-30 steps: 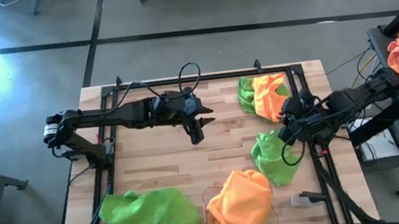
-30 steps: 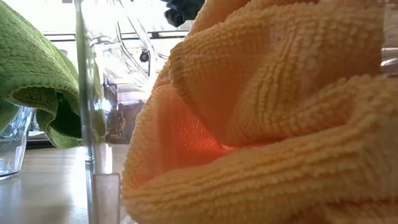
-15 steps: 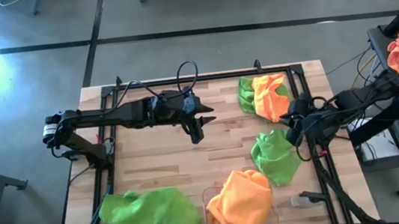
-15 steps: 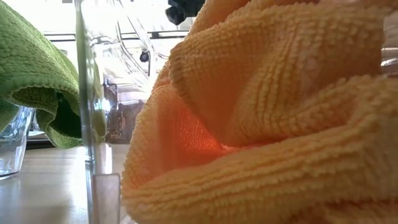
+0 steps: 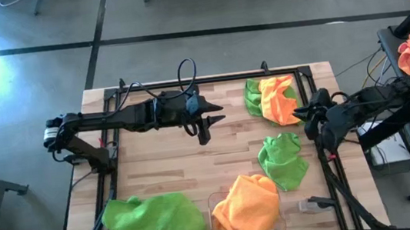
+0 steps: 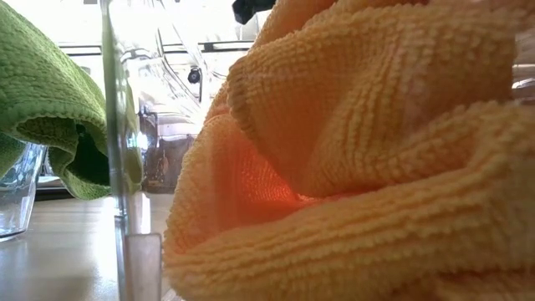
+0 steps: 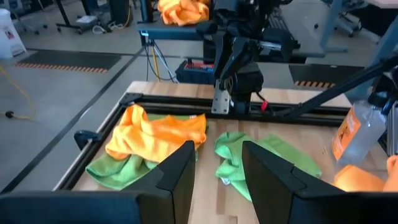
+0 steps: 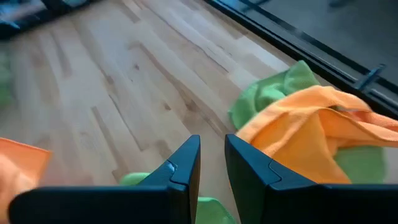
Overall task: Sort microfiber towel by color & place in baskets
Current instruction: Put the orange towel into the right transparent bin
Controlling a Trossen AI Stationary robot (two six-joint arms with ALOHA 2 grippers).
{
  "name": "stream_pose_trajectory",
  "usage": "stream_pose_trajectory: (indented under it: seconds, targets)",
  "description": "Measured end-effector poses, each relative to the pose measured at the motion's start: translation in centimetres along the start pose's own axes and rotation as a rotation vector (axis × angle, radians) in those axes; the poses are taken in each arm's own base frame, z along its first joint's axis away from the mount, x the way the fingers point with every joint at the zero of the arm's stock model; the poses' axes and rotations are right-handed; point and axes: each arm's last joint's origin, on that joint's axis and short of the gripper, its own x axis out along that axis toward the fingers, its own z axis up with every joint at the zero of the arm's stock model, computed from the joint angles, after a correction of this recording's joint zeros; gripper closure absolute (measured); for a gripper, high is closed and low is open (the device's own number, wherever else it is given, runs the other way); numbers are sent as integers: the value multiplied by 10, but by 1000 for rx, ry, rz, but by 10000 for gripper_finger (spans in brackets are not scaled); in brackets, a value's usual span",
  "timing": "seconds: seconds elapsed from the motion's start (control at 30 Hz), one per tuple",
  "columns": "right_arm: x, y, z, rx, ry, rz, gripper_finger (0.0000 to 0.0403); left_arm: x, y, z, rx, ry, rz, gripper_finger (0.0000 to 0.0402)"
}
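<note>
Microfiber towels lie scattered: an orange one fills the clear basket at the near edge, blocking the low view, a green heap beside it. Beyond the basket lies a loose green towel, then an orange-on-green pile. Right gripper hovers between these, jaws slightly apart, empty. Left gripper hangs mid-table, jaws apart.

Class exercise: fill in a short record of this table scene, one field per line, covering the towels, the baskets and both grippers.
towels in baskets: green towel in one, orange towel in the clear basket
loose on table: orange-and-green pile, single green towel
left gripper: open, empty, over mid table
right gripper: empty, jaws slightly apart, at the table's right edge
</note>
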Motion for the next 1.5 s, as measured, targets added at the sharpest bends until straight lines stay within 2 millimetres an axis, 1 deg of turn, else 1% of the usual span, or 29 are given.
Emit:
stream_pose_trajectory:
  seconds: [0.17, 0.37, 0.53, 0.67, 0.8, 1.03, 1.27, 1.4, 1.5]
  targets:
    - [5, -2, -8, 21, -51, 44, 335, 0, 0, 0, 11, 3, 0, 283]
    - [16, -1, -19, 80, -108, 116, 335, -1, 2, -6, 67, 66, 3, 283]
    - [22, -4, -28, 87, -120, 107, 335, -3, 7, -8, 67, 95, 17, 283]
    - [26, -4, -30, 84, -143, 37, 335, -2, 12, -9, 63, 105, 31, 283]
    - [32, -3, -30, 61, -162, -78, 335, -3, 18, -11, 59, 131, 46, 283]
    - [49, -1, -29, 80, -89, -253, 335, -2, 26, -13, 77, 146, 68, 283]
    - [83, 0, -26, 62, 36, -486, 335, -3, 32, -13, 86, 154, 82, 283]
    - [98, -5, -22, 77, 70, -574, 335, -3, 33, -14, 98, 160, 84, 283]
    - [108, -6, -17, 114, 58, -603, 335, -3, 33, -15, 110, 173, 83, 283]
